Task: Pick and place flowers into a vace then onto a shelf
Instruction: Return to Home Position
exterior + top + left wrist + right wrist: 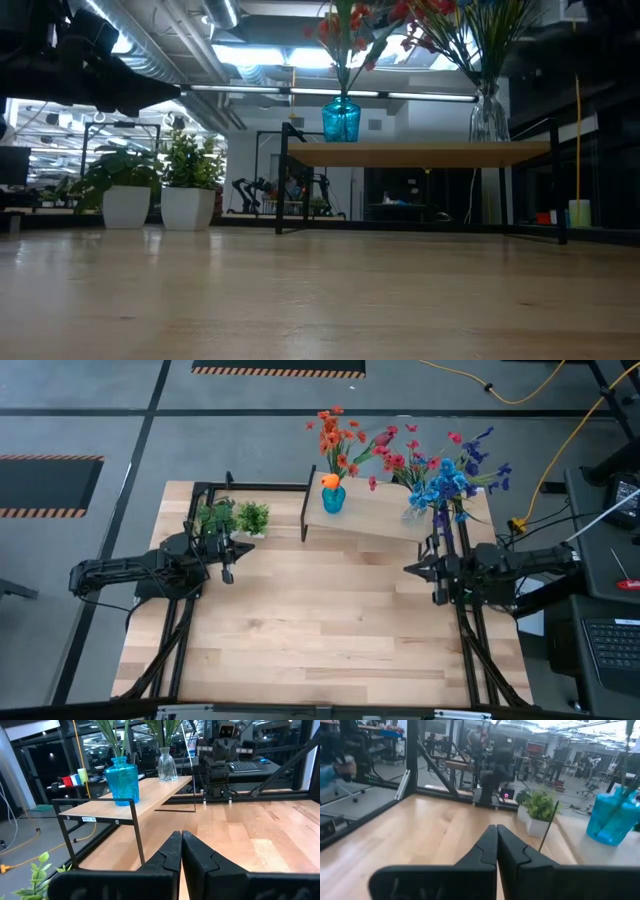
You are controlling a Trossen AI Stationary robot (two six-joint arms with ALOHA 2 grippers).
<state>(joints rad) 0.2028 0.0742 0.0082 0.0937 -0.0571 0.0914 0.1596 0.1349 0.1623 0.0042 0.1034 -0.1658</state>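
Observation:
The shelf (385,515) stands at the table's far edge on thin black legs. On it a blue vase (333,498) holds orange and red flowers (340,435) by their stems. A clear vase (415,512) beside it holds red and blue flowers (450,472). The low view shows both vases (341,119) (487,115) upright on the board (420,153). My left gripper (228,567) (181,836) is shut, level, at the table's left side with nothing in it. My right gripper (410,569) (496,829) is shut and level at the right side, also holding nothing.
Two leafy plants in white pots (217,518) (252,517) stand at the far left, near my left gripper; the low view shows them (126,205) (188,207) too. Black frame rails (180,650) (480,650) run along both table sides. Bare wood (320,620) lies between the arms.

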